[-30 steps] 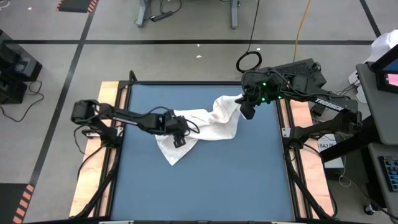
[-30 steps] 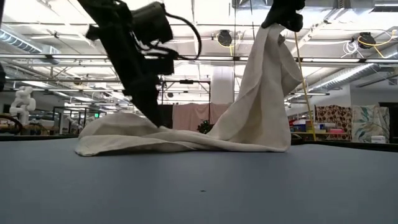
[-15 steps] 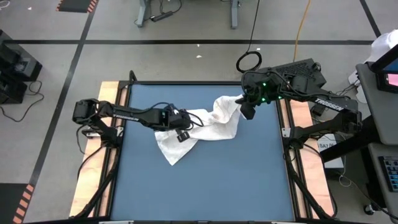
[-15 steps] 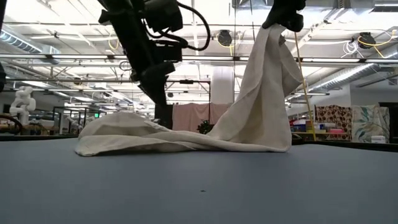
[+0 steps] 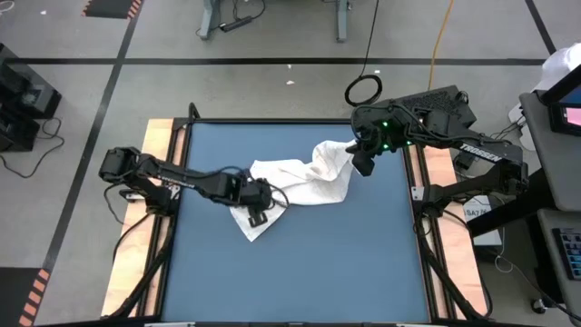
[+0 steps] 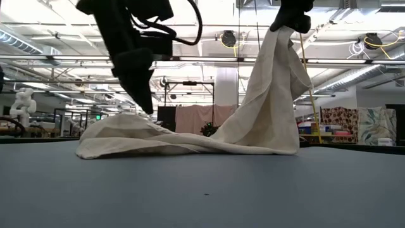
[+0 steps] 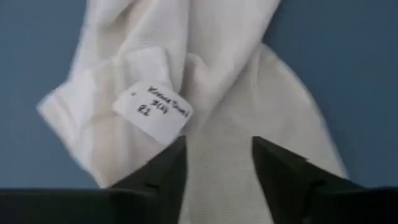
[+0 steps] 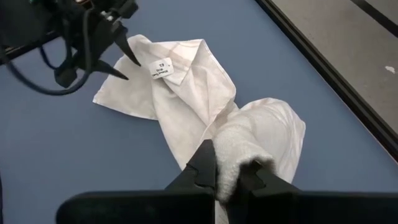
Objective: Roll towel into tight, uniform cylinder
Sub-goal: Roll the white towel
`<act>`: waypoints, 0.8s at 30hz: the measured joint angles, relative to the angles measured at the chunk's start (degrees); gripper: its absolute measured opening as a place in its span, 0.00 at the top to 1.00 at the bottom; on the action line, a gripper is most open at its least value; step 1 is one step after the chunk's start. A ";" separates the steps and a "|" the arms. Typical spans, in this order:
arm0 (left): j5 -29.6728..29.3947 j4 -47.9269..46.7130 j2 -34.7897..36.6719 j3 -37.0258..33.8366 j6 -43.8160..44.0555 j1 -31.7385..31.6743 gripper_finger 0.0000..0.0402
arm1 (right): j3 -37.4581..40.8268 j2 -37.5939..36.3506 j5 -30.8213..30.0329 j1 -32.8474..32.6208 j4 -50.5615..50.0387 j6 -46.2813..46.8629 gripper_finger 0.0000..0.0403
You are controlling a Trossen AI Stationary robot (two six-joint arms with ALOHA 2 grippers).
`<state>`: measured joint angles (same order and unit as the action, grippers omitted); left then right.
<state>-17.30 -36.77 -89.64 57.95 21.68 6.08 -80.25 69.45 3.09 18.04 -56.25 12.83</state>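
A blue table (image 5: pixel 300 263) with pale wooden side rails stands on a grey floor crossed by dark tape lines, and a yellow cable (image 5: pixel 442 32) runs off past its far edge. At the left of the high view the left arm reaches in across the table, and the left gripper (image 5: pixel 257 214) hangs over the near-left part of the towel (image 5: pixel 304 186). Its wrist view shows the two dark fingers (image 7: pixel 163 174) spread apart with bare cloth between them — nothing is pinched. That view also shows a small white label (image 7: pixel 152 111) with handwriting sewn on the cloth, a detail too small to make out from above.

The towel lies crumpled across the middle of the table, one corner pointing toward the near edge. To the right its far end rises to the right gripper (image 5: pixel 361 156), whose jaws are pressed together on a bunched fold (image 8: pixel 239 152). Only the low view shows how high that end is lifted — the cloth climbs steeply like a tent from the tabletop. Behind it stretches a large hall with ceiling trusses and hanging lamps (image 6: pixel 229 39).
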 joint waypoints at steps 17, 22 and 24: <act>-13.28 5.41 -9.84 -0.33 -8.56 -1.36 0.41 | 0.00 0.00 0.23 0.02 0.13 -1.43 1.00; -14.32 6.21 -10.37 -0.33 -8.56 -4.27 0.57 | 0.00 0.00 0.22 0.02 -0.37 -1.02 1.00; -14.34 5.62 -10.27 0.02 -8.55 -5.31 0.66 | 0.00 0.00 0.24 0.02 -0.70 -0.65 1.00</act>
<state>-31.64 -31.15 -99.91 57.97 13.13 0.77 -80.25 69.45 3.33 18.06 -56.95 12.18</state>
